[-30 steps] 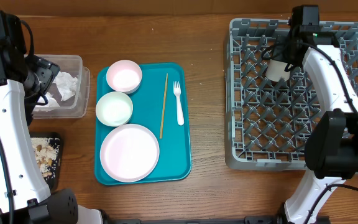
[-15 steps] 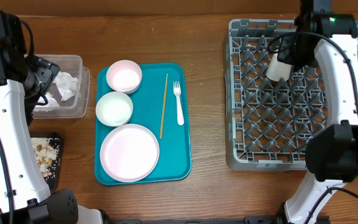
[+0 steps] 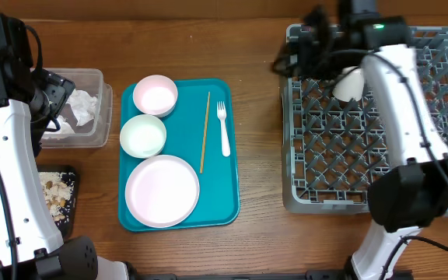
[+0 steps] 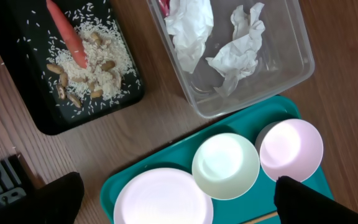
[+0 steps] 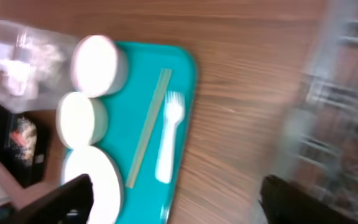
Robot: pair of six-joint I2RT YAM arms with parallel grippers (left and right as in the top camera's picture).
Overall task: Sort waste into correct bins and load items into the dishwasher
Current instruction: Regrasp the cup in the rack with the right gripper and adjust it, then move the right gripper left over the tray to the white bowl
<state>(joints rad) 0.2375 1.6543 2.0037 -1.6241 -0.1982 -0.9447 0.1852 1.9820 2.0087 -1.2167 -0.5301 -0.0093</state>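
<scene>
The teal tray (image 3: 220, 187) lies long side running far to near, and it carries five of the items. The thin wooden stick (image 3: 204, 132) lies along that long axis, right of the tray's middle, its near end tilted slightly leftward. Just right of it the white fork (image 3: 223, 129) lies parallel, tines toward the tray's far edge and handle toward the near edge. Down the tray's left side sit the pink bowl (image 3: 155, 96) at the far corner, the white bowl (image 3: 142, 135) behind the tray's middle, and the round plate (image 3: 162, 190) at the near corner.

Just left of the tray's far corner stands the clear tub (image 3: 93, 76) holding crumpled napkins (image 4: 238, 40). Left of the near corner is the black tray (image 4: 48, 121) with rice (image 4: 86, 62) and a carrot piece (image 4: 67, 34) lying diagonally.

Well right of the tray sits the grey rack (image 3: 317, 194), with the white cup (image 3: 350, 84) in its far part; its mouth direction is unclear.

The left gripper (image 4: 182, 202) hangs over the tray's left edge, fingers wide apart and empty. The right gripper (image 5: 179, 202), in a blurred view, also stands spread with nothing between its fingers
</scene>
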